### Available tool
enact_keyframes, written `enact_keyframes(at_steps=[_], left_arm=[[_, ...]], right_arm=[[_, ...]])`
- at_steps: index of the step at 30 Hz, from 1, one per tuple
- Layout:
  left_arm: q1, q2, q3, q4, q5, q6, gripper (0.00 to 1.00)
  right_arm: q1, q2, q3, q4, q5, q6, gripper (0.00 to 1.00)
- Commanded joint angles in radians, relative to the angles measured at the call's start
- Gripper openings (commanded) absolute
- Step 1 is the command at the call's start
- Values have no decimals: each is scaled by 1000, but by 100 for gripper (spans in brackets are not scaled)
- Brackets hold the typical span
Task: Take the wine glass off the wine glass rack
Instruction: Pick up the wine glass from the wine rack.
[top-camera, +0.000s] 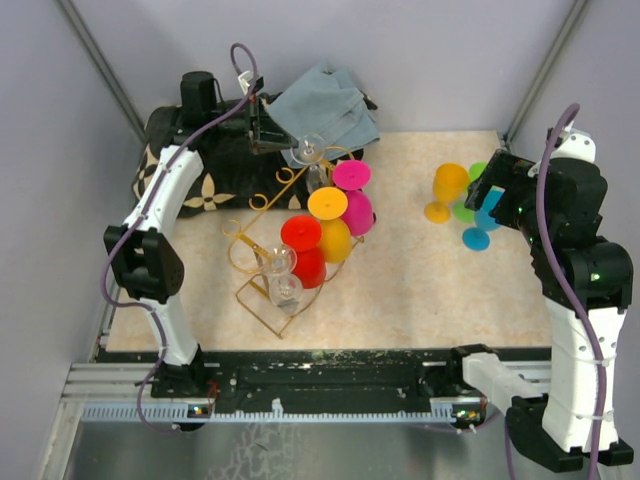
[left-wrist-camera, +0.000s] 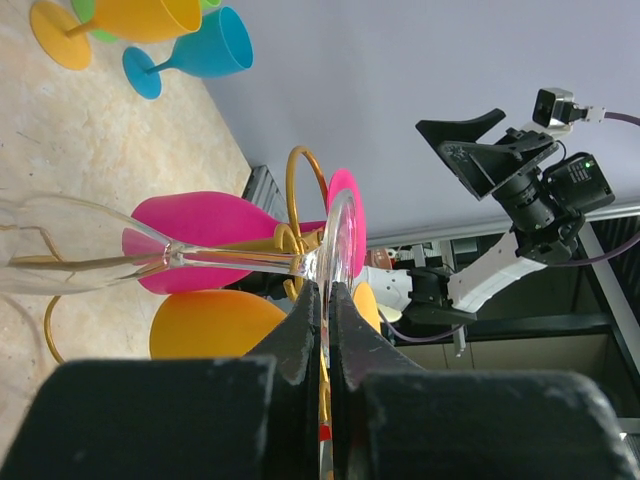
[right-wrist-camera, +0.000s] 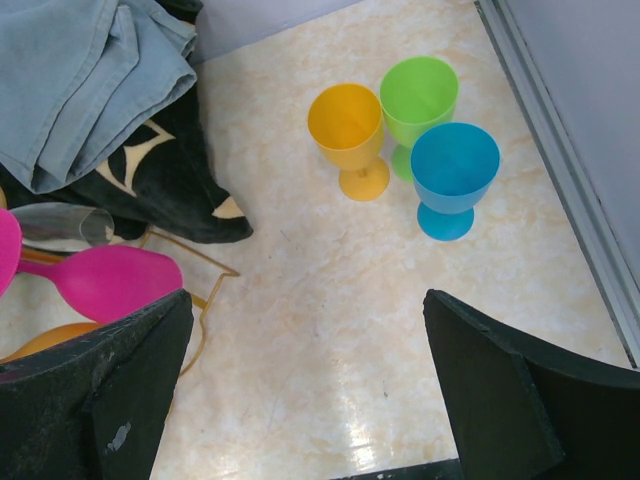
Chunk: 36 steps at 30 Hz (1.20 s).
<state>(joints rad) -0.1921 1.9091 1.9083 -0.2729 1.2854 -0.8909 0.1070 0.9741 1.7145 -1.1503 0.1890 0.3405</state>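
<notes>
**Item 1, left fingers** (left-wrist-camera: 305, 335): I see them closed tight on the round foot of a clear wine glass (left-wrist-camera: 230, 262). The foot stands edge-on between them.

**Item 2, right fingers** (right-wrist-camera: 505, 395): spread wide, holding and touching nothing, above the beige surface (top-camera: 420, 280) well to the right of the rack.

**Item 3, wine glass:** clear, with a thin stem, upside down, its bowl below the left fingers. It sits at the far end of the wine glass rack (top-camera: 256, 311), by the curled scroll ends. I cannot tell whether it rests on the wire.

**Item 4, rack:** gold wire with a rectangular base. It carries a pink goblet (top-camera: 352, 195), a yellow goblet (top-camera: 330, 225) and a red goblet (top-camera: 303, 250), with one clear glass (top-camera: 282, 275) at its near end.

**Item 5, right of the rack:** an orange goblet (right-wrist-camera: 345, 125), a green goblet (right-wrist-camera: 418, 95) and a blue goblet (right-wrist-camera: 455, 165), upright and close together.

**Item 6, behind the rack:** a black patterned cloth (right-wrist-camera: 185, 195) with a blue-grey cloth (right-wrist-camera: 90, 70) lying on it.
</notes>
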Motion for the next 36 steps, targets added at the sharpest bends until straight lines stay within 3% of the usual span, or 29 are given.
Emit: enact_keyframes(at_steps=[1, 36], left_arm=[[12, -48, 13, 4, 6, -6, 0], [66, -7, 56, 55, 0, -39, 0]], right_arm=[[-6, -11, -6, 41, -3, -14, 98], [-6, -15, -44, 61, -28, -16, 98]])
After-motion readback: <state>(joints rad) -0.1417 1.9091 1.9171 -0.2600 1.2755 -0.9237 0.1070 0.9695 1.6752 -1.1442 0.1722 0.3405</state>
